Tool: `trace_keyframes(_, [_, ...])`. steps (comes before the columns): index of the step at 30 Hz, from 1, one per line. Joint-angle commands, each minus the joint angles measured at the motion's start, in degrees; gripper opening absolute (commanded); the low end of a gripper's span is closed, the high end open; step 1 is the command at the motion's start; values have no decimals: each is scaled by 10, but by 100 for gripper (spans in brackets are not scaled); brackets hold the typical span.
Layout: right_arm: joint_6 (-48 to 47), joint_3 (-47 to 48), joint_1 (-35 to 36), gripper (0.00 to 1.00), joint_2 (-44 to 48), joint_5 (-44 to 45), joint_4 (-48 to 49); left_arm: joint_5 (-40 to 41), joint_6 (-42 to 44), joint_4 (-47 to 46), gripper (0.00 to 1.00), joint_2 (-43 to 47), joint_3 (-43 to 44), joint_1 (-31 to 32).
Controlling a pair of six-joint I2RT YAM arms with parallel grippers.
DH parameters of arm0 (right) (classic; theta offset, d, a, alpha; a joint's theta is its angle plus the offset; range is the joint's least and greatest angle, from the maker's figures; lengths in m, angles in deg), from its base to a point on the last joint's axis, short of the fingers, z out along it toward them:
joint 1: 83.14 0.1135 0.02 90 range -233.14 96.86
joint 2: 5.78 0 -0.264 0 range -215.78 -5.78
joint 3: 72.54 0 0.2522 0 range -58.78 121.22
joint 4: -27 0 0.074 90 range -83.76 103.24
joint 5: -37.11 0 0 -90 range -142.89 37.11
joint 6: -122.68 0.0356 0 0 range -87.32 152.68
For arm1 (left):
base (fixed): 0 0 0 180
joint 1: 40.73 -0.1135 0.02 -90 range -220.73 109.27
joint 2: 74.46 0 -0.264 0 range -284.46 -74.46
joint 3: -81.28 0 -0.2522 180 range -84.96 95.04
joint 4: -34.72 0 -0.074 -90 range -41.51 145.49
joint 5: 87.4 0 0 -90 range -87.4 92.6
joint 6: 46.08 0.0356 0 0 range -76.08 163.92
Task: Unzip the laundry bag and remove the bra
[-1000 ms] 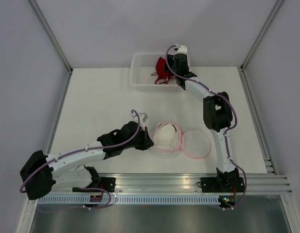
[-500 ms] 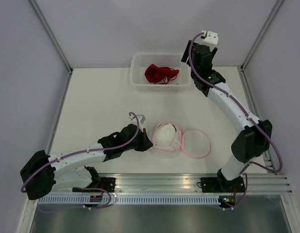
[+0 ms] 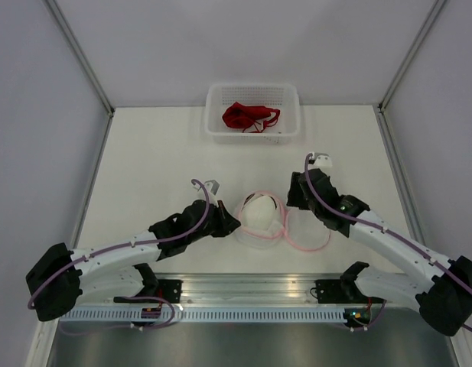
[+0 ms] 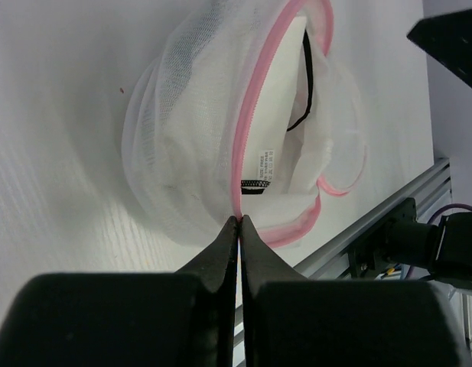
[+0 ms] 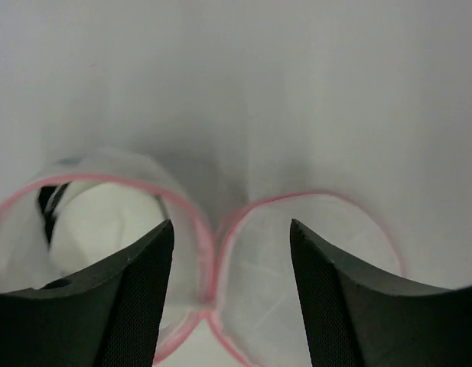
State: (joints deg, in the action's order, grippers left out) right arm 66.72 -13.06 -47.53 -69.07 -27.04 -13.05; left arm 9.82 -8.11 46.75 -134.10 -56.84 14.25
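The laundry bag (image 3: 260, 219) lies unzipped at mid-table, its two white mesh halves rimmed in pink and spread side by side. Inside the left half sits a white padded garment (image 4: 285, 115) with a black strap. My left gripper (image 3: 234, 224) is shut on the bag's pink rim (image 4: 238, 220). Over the seam between the halves hovers my right gripper (image 3: 294, 200), open and holding nothing (image 5: 230, 229). The red bra (image 3: 247, 116) rests in the basket at the back.
The clear plastic basket (image 3: 291, 95) stands against the back wall. An aluminium rail (image 3: 251, 289) runs along the near edge, close in front of the bag. Grey walls close in the table on three sides.
The right arm has left the basket, swung back and come over the open bag. The red bra stays in the basket. My left gripper keeps its hold and has shifted slightly.
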Motion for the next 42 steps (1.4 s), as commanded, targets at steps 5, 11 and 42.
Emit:
trace_keyframes(5, [-40,-34,82,67,52,-192,119,-19,-28,-53,2,-45,9,0])
trace_keyframes(11, [-70,-51,87,66,-9,-193,159,-19,-25,-56,2,-44,15,1])
trace_keyframes(42, [-101,-75,88,0,-226,-189,317,-32,-16,-52,2,-64,18,2])
